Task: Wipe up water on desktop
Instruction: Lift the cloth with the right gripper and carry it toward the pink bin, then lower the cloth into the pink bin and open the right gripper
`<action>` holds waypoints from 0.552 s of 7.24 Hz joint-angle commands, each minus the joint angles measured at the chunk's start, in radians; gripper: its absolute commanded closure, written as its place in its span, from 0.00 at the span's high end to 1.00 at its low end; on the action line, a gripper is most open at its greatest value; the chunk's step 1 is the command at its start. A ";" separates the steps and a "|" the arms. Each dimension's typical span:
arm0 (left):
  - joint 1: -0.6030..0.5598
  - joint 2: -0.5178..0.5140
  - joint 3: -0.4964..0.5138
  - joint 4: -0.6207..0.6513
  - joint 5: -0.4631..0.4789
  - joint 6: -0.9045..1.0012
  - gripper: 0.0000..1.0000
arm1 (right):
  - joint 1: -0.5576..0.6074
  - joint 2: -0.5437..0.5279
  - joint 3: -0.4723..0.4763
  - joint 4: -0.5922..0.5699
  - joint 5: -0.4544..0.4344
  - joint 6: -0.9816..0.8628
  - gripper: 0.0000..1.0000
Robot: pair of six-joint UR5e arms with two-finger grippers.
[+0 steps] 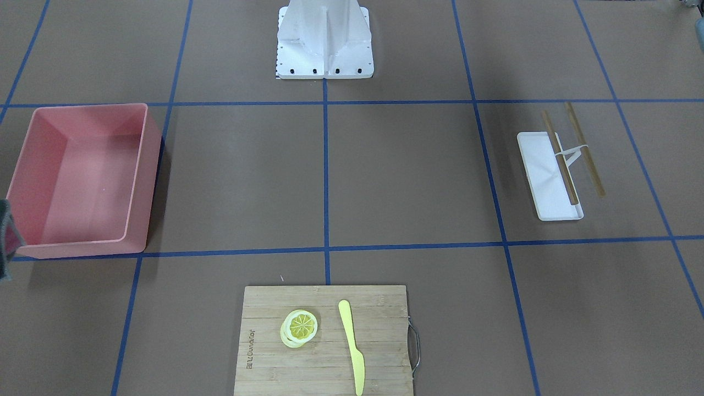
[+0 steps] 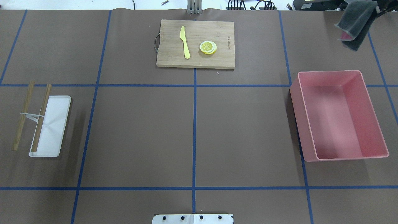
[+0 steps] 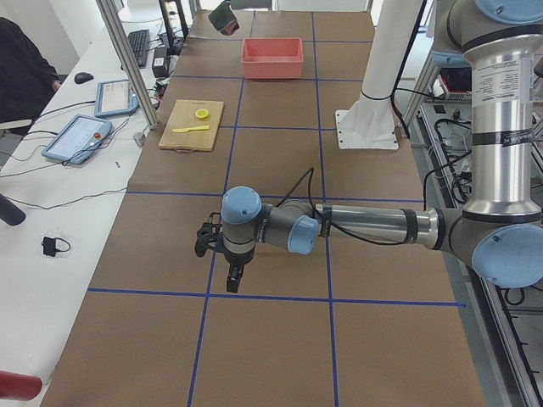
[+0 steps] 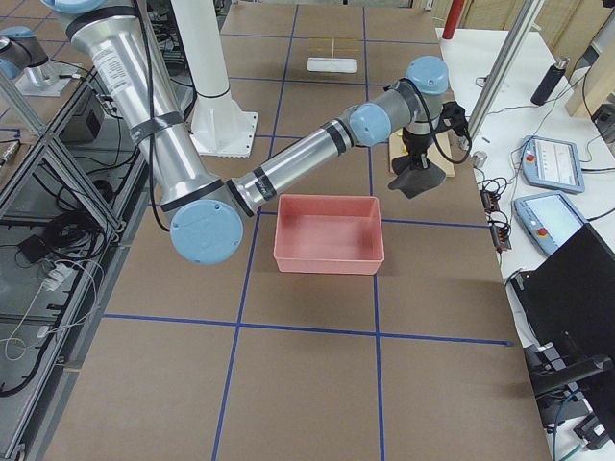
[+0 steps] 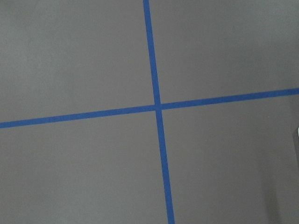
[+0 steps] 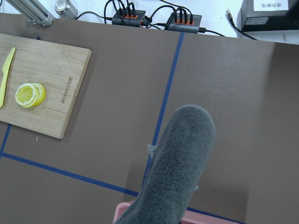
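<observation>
The desktop [image 2: 140,130] is a matte brown top with blue tape lines; I see no water on it. My right gripper [image 2: 375,9] is shut on a grey cloth [image 2: 354,25] and holds it in the air over the far right corner, beyond the pink bin. The cloth hangs down in the right wrist view [image 6: 177,163] and shows in the exterior right view [image 4: 418,180]. My left gripper [image 3: 231,275] hovers low over the desktop near a tape crossing; I cannot tell if it is open or shut.
A pink bin [image 2: 339,115] stands at the right. A bamboo cutting board [image 2: 217,59] with lemon slices [image 2: 208,47] and a yellow knife [image 2: 185,42] lies at the far middle. A white tray [image 2: 56,124] with chopsticks [image 2: 21,118] lies at the left.
</observation>
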 commanded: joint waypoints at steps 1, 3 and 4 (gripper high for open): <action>-0.006 0.024 0.000 -0.008 -0.003 0.005 0.99 | -0.082 -0.092 0.063 -0.002 0.000 -0.008 0.00; -0.005 0.022 0.019 -0.009 -0.003 0.005 0.99 | -0.193 -0.162 0.167 -0.010 -0.003 -0.005 0.00; -0.006 0.021 0.022 -0.009 -0.003 0.005 0.99 | -0.220 -0.210 0.201 -0.010 -0.029 -0.005 0.00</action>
